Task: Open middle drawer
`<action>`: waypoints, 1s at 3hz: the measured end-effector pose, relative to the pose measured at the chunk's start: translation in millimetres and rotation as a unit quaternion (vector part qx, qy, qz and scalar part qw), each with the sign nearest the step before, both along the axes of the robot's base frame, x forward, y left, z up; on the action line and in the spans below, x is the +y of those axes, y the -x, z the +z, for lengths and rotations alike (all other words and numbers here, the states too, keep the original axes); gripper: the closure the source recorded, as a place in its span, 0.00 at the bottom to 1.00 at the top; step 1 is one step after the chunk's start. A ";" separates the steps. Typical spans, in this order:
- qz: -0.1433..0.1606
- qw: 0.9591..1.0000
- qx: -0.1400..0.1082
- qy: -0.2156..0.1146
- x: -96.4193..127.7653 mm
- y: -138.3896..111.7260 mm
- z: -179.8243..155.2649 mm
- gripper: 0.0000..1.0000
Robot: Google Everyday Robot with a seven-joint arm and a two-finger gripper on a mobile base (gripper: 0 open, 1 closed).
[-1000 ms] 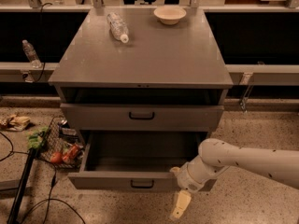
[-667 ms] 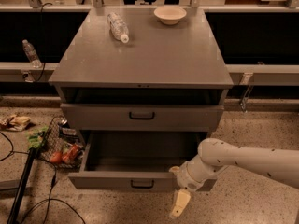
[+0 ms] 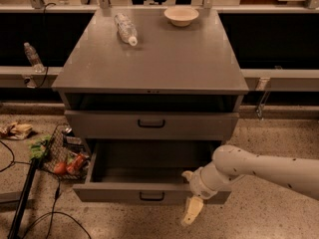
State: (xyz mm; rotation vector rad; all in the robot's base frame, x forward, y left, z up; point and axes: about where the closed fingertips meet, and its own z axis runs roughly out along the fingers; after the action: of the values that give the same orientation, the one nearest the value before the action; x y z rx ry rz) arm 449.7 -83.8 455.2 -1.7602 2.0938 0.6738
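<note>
Nearest the viewer, the gripper (image 3: 193,204) hangs in front of the right part of the middle drawer's (image 3: 119,192) front panel. It sits at the end of a white arm (image 3: 259,171) that enters from the right. The gripper is spread open; whether it touches the panel cannot be told.

The middle drawer stands open, projecting toward the viewer from under the near edge of the table top (image 3: 164,66). Its long axis runs left to right, parallel to that near edge. Its low front panel faces the viewer and carries a small black loop handle (image 3: 152,196) at its centre. A plain grey tray interior shows behind the panel.

Above it, the upper drawer (image 3: 99,125) has a taller front with its own black handle. A dark gap separates this front from the table top.

On the table top, a clear plastic bottle (image 3: 124,29) lies on its side toward the far left corner, with its cap end pointing to the near right. A pale bowl (image 3: 181,15) stands upright at the far edge, right of centre and well apart from the bottle.

On the speckled floor (image 3: 279,218) to the left of the drawers lies a wire basket (image 3: 62,153) holding red and green items, with cables near it. Farther left, a second bottle (image 3: 32,57) stands upright on a rail.
</note>
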 end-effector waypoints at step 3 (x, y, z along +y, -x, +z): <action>0.015 1.000 0.012 0.008 6.6 -9.4 -40.7 0.18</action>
State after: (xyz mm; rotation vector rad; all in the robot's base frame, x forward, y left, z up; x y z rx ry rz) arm 459.1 -77.2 414.5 -1.8029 2.0983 0.6926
